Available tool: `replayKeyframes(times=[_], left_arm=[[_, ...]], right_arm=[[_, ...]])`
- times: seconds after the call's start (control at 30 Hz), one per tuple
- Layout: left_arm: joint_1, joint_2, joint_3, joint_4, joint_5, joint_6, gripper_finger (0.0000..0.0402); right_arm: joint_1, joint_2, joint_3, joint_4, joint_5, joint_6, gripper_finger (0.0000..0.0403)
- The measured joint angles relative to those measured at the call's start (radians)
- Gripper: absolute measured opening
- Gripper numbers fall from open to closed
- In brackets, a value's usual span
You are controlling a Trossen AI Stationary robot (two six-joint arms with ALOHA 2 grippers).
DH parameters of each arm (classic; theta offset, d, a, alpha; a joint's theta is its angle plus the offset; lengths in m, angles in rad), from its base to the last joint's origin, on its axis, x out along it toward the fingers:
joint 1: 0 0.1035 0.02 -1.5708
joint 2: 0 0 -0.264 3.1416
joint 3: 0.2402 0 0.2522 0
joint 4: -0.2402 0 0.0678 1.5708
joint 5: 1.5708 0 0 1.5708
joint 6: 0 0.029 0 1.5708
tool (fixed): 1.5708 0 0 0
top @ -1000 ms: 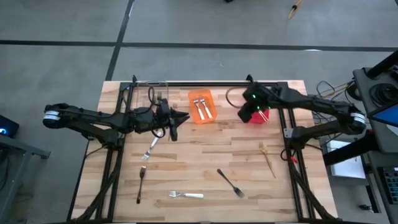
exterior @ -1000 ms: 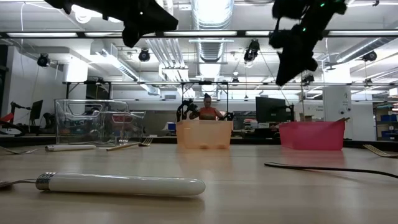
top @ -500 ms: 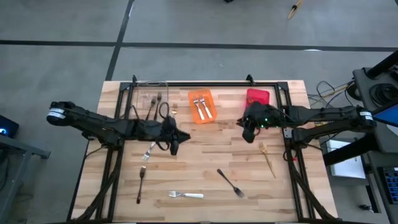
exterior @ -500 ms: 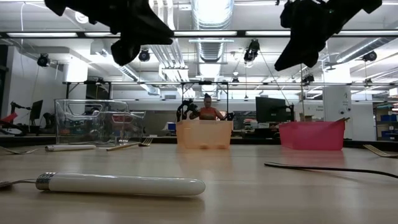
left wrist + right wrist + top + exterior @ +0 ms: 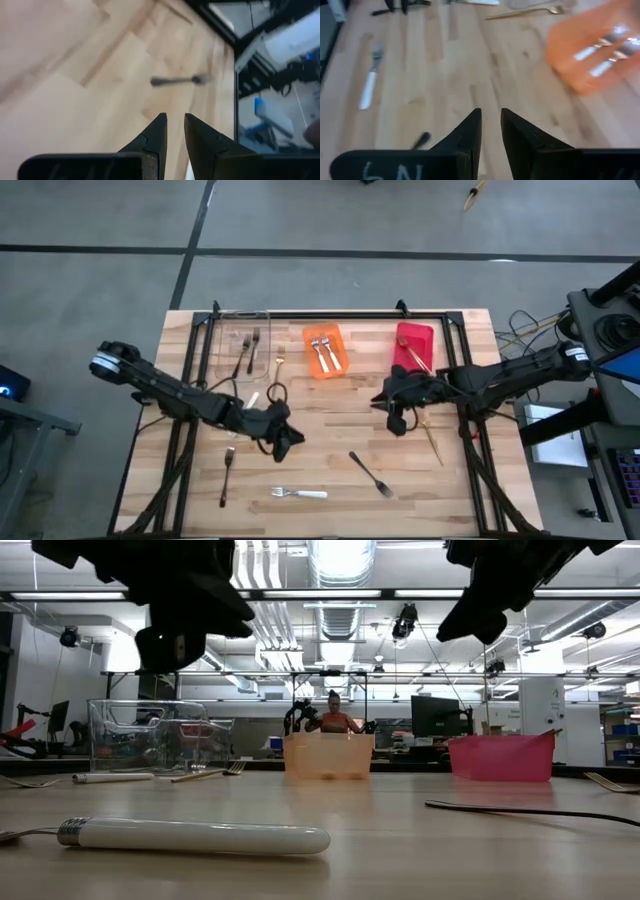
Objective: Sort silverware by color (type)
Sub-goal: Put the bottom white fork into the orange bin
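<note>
Loose silverware lies flat on the wooden table: a dark fork (image 5: pixel 228 475), a white-handled fork (image 5: pixel 300 493) (image 5: pixel 195 836), a second dark fork (image 5: pixel 372 473) (image 5: pixel 180 80) and a gold fork (image 5: pixel 432 435). Another gold fork (image 5: pixel 279 360) lies beside the clear bin. My left gripper (image 5: pixel 285 438) (image 5: pixel 175 125) hovers over bare wood left of centre, open by a narrow gap. My right gripper (image 5: pixel 395 420) (image 5: pixel 491 120) hovers right of centre, near the gold fork, also narrowly open. Neither has anything between its fingers.
Three bins stand along the far edge: a clear bin (image 5: pixel 245 345) with dark forks, an orange bin (image 5: pixel 324 350) (image 5: pixel 600 50) with white-handled forks, and a red bin (image 5: pixel 413 345) with a gold fork. A white-handled fork (image 5: pixel 250 400) lies partly under the left arm. A person stands beyond the table (image 5: pixel 333 718).
My left gripper has gone from beside the clear bin toward the table's near edge, sinking and rolling about its own axis. My right gripper has left the red bin and gone toward the near edge, now beside the loose gold fork. The loose forks have stayed where they were.
</note>
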Motion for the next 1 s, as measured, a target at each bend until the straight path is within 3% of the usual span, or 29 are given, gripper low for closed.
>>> replayKeyframes(times=[0.17,0.47,0.77,1.0], left_arm=[[-0.08,0.04,0.0,0.004,0.077,-0.038,0.0048],[-0.261,0.144,0.097,-0.025,0.07,-0.047,0.0048],[-0.393,0.37,0.359,-0.291,0.03,-0.039,0.0048],[-0.48,0.552,0.621,-0.622,-0.022,-0.064,0.0048]], right_arm=[[0.069,0.061,0.008,0.082,0.0,0.049,0.0063],[0.165,0.25,0.114,0.166,0.0,0.067,0.0063],[0.251,0.509,0.325,0.164,0.007,-0.025,0.0063],[0.328,0.701,0.476,0.164,0.142,-0.095,0.0063]])
